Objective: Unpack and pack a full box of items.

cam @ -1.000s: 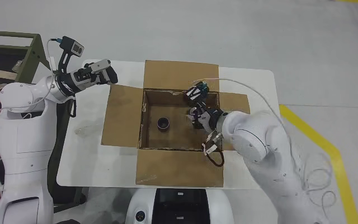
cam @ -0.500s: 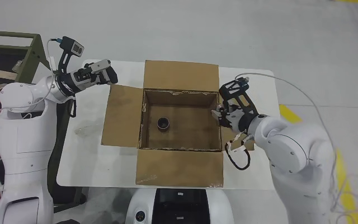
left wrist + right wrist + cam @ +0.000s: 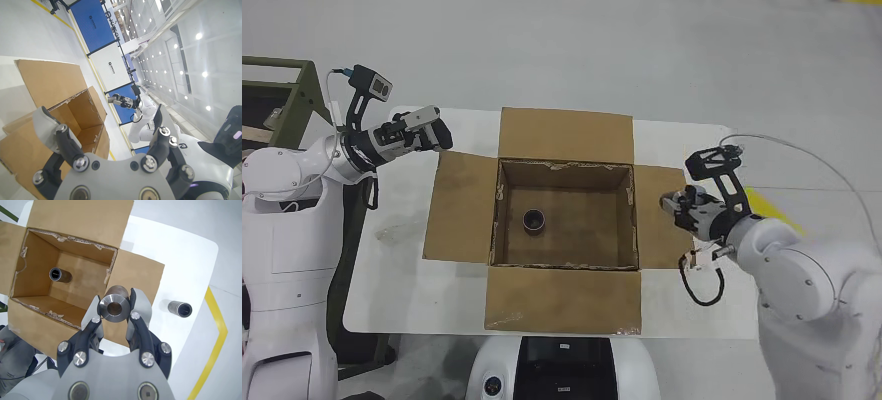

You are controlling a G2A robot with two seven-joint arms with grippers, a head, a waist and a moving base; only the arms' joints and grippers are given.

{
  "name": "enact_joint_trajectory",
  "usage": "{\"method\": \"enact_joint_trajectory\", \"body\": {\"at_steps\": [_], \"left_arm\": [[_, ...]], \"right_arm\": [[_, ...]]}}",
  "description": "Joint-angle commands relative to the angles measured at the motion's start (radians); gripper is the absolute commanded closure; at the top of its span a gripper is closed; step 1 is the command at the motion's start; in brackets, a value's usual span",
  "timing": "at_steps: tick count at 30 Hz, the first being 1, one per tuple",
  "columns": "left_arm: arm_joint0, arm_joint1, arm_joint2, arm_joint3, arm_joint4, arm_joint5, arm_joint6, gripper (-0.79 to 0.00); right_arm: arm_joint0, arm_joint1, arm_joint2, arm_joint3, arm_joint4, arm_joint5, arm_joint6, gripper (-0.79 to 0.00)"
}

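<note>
The right jaws were pinching a steel cylinder (image 3: 115,306) by its sides. From overhead, the wrist hardware masked most of that part. Its far end was hidden behind its own bored end face in the right wrist view. The left jaws were spread wide with nothing between them, well apart from the right jaws across the cardboard box (image 3: 562,135).

Background panels (image 3: 105,62) carried print. Any marking on the cylinders was too small to make out.

The held cylinder's long axis ran roughly parallel to the right jaws, bored face toward the wrist, over the outer edge of the box's right flap (image 3: 136,270). Beyond the right jaws, on the box floor, a second cylinder (image 3: 534,218) stood upright, open end up. To one side of the right jaws, a third cylinder (image 3: 179,308) sat on the bench (image 3: 179,256). Whether it stood or lay could not be determined.
</note>
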Motion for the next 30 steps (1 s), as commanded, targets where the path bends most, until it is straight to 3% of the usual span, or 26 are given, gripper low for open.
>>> {"method": "enact_joint_trajectory", "body": {"at_steps": [1, 15, 30], "left_arm": [[0.0, 0.0, 0.0, 0.0, 0.0, 0.0, 0.0, -0.785], [0.0, 0.0, 0.0, 0.0, 0.0, 0.0, 0.0, -0.785], [0.0, 0.0, 0.0, 0.0, 0.0, 0.0, 0.0, -0.785]], "right_arm": [[-0.013, 0.003, 0.024, 0.0, 0.002, 0.007, -0.008, 0.0], [-0.156, 0.02, 0.191, 0.042, 0.02, 0.032, -0.087, 0.0], [-0.268, 0.032, 0.249, 0.12, 0.048, 0.026, -0.169, 0.0]]}}
